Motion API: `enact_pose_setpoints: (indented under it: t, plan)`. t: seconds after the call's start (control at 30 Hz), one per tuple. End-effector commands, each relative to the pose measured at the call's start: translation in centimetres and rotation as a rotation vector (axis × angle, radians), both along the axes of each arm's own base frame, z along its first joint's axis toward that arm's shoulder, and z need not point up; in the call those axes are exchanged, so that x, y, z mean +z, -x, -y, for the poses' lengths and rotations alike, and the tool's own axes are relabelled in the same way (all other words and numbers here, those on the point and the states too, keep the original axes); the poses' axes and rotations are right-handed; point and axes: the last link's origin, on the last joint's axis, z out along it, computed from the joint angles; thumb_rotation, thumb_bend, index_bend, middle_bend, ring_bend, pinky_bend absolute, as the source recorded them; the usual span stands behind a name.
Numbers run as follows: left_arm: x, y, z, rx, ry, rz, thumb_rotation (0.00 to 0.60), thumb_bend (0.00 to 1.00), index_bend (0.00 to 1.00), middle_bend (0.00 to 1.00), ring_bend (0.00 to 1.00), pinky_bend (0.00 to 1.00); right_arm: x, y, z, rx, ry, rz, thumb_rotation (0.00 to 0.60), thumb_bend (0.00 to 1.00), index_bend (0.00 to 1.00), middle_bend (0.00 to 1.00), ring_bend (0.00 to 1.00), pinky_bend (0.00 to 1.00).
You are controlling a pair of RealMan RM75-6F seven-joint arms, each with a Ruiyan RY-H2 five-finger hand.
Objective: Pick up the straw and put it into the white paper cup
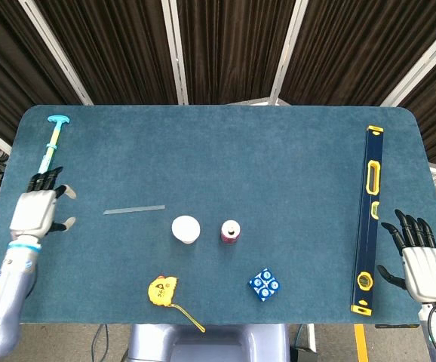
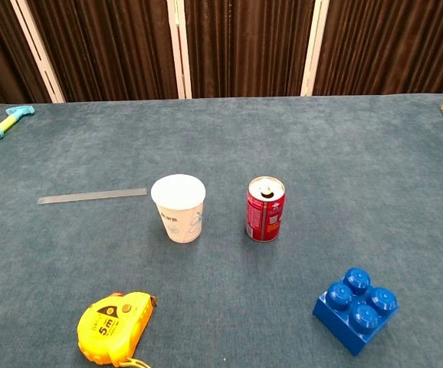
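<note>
A thin clear straw [image 1: 133, 210] [image 2: 92, 196] lies flat on the blue table, left of the white paper cup [image 1: 185, 228] [image 2: 178, 207], which stands upright and open. My left hand [image 1: 34, 210] hovers over the table's left side, fingers apart and holding nothing, well to the left of the straw. My right hand [image 1: 422, 264] stays at the table's front right corner, fingers spread, empty. Only a fingertip of my left hand shows in the chest view, at the left edge.
A red soda can [image 1: 231, 231] [image 2: 265, 208] stands right of the cup. A yellow tape measure [image 1: 163, 290] [image 2: 115, 327] and a blue brick [image 1: 265, 285] [image 2: 356, 308] lie near the front. A long syringe-like tool [image 1: 43, 167] lies at far left, a spirit level [image 1: 368, 219] at right.
</note>
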Motion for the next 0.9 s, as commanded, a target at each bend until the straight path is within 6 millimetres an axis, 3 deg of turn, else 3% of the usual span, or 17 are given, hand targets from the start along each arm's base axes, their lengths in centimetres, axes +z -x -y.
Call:
enact_pose_setpoints:
  t: [0.03,0.6,0.9]
  plan:
    - [-2.1,-1.6,-1.6,-0.001,0.030,0.000,0.600,0.31,0.44,0.00,0.00,0.00,0.0,0.0,0.1,-0.002,-0.004,0.005,0.600,0.18,0.16,0.00,0.00,0.00]
    - [-9.2,-2.8,-4.1,0.049,0.104,-0.059,0.600,0.34,0.49,0.00,0.00,0.00,0.0,0.0,0.4,-0.007,-0.016,0.030,0.600,0.18,0.16,0.00,0.00,0.00]
    - [-11.0,-3.0,-4.7,0.042,0.112,-0.081,0.600,0.35,0.49,0.00,0.00,0.00,0.0,0.0,0.6,-0.008,-0.021,0.035,0.600,0.18,0.16,0.00,0.00,0.00]
